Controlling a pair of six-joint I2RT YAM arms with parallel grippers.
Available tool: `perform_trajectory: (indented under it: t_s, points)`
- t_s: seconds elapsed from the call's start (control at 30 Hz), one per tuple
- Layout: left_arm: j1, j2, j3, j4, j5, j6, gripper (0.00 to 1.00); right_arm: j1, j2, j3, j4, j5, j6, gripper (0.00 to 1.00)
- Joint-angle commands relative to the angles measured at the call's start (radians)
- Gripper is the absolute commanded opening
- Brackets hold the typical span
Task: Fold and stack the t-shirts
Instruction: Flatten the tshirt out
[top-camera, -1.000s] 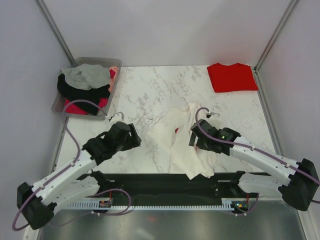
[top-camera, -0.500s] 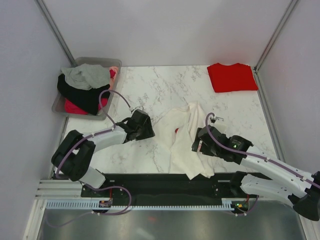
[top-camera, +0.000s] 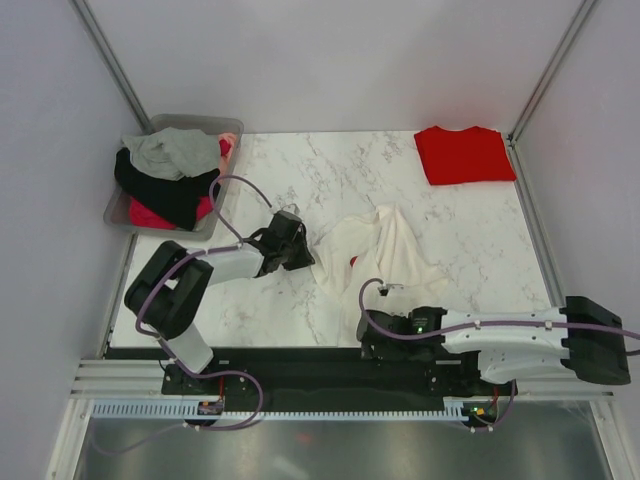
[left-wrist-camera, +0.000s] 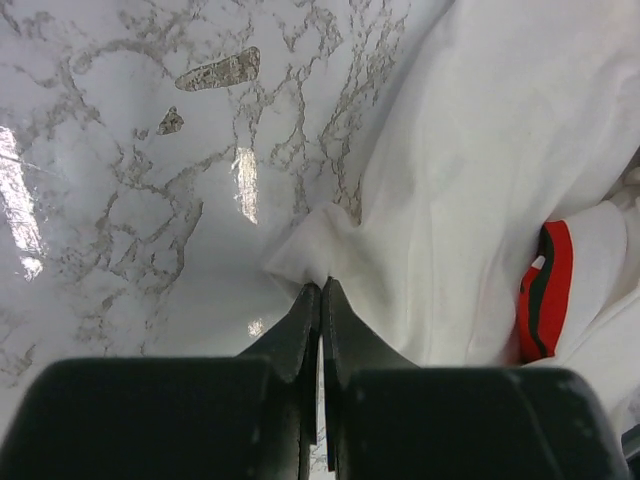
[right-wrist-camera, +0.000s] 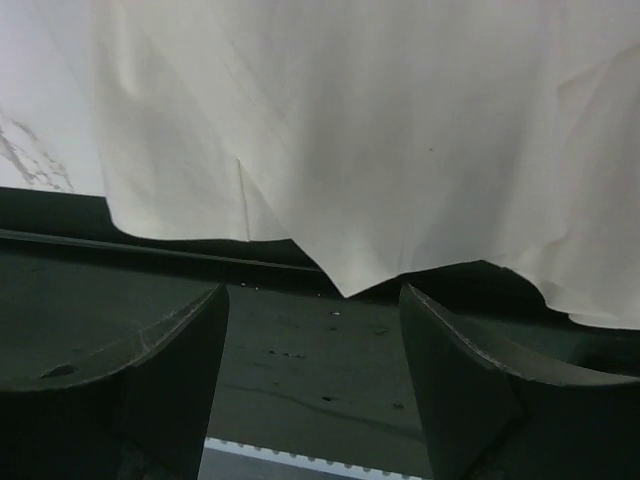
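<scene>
L gripper (left-wrist-camera: 321, 290) is down on the marble table (top-camera: 300, 170), jaws pressed together. They're pinching a little peak of cloth at the left edge of the cream tee (top-camera: 385, 250), and the fabric puckers right at the tips. From above, the L arm is curled in low w/ the wrist pointing right, left of ctr.

Cream tee lies crumpled mid-table, a bit right of ctr. Its near hem spills over the near edge onto the black strip (top-camera: 280, 365). Red print (left-wrist-camera: 545, 290) peeks out of a fold to the right of the pinch, w/ a dark stripe in it.

R gripper (right-wrist-camera: 312, 300) is low at the near edge, arm stretched leftward along the front. Fingers stand wide apart, nothing clamped btw them. Its cam shows the hanging hem: a pointed corner of cloth dangles just beyond the parted tips. Touching or not, can't tell.

Red tee (top-camera: 463, 153) sits folded flat in the far right corner, well apart from both arms.

Far left corner there's a grey bin (top-camera: 195, 120) heaped w/ clothes (top-camera: 165, 185): grey on top, black under, pink-red at the near side.
</scene>
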Motion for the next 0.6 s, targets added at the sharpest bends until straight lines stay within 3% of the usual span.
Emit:
perform_trajectory:
  t_s: [0.0,0.2,0.57]
  points:
    - [0.017,-0.013,-0.026,0.053,0.019,0.033,0.02,0.056,0.089,0.052,0.028,0.047,0.089,0.77]
    - [0.031,-0.034,-0.05,0.064,0.037,0.039,0.02,0.093,0.173,0.083,-0.052,0.12,0.113,0.66]
    - [0.04,-0.025,-0.086,0.104,0.055,0.033,0.02,0.094,0.265,0.097,-0.071,0.166,0.105,0.58]
